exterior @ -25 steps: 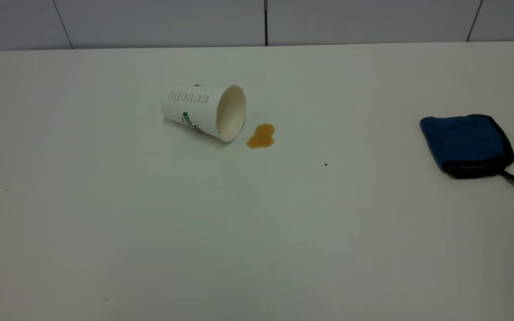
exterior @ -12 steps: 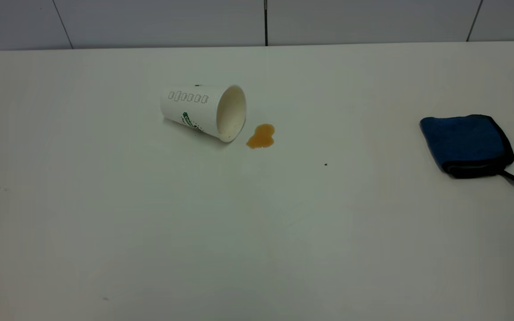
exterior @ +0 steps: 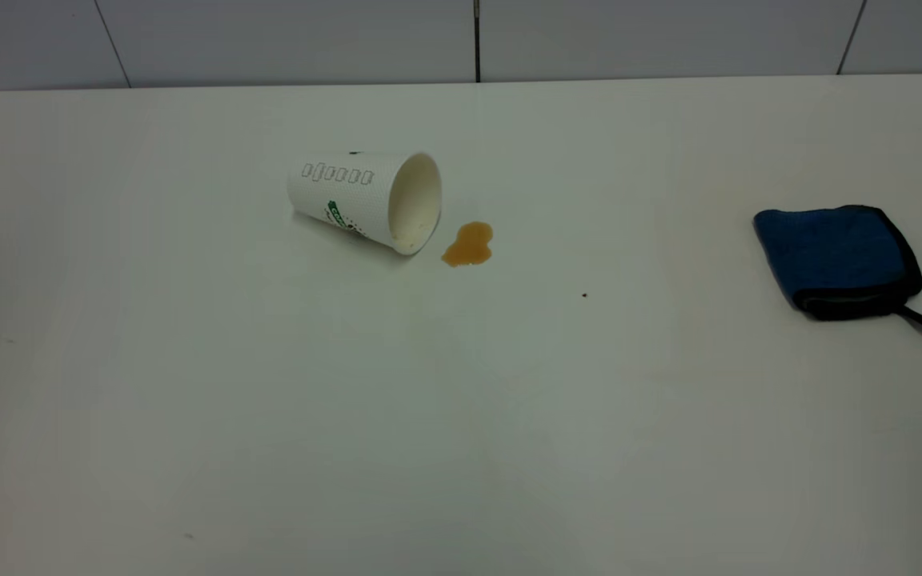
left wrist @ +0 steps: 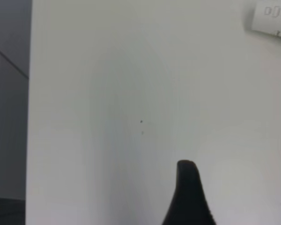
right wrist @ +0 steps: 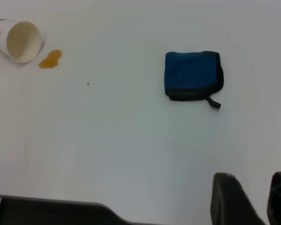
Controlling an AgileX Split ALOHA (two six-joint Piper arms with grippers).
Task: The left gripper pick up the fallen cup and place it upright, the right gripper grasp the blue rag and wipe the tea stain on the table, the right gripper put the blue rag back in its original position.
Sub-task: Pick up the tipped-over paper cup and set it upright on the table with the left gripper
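On the counter (exterior: 269, 400): nothing righted or wiped yet.
Cup (exterior: 365, 200): on its side, mouth facing the tea stain (exterior: 468, 244).
Blue rag (exterior: 835, 260): folded, well apart.
Left tool (left wrist: 189, 197): one finger showing, opening unclear.
Right tool (right wrist: 253, 201): fingers parted, empty.
Tip: grip the cup's wall, tilt upright away from the puddle.

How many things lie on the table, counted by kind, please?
Cup: 1, white, fallen on its side
Tea stain: 1, amber, just beside the cup's mouth
Blue rag: 1, folded, far from both
Total: 3 things on the table
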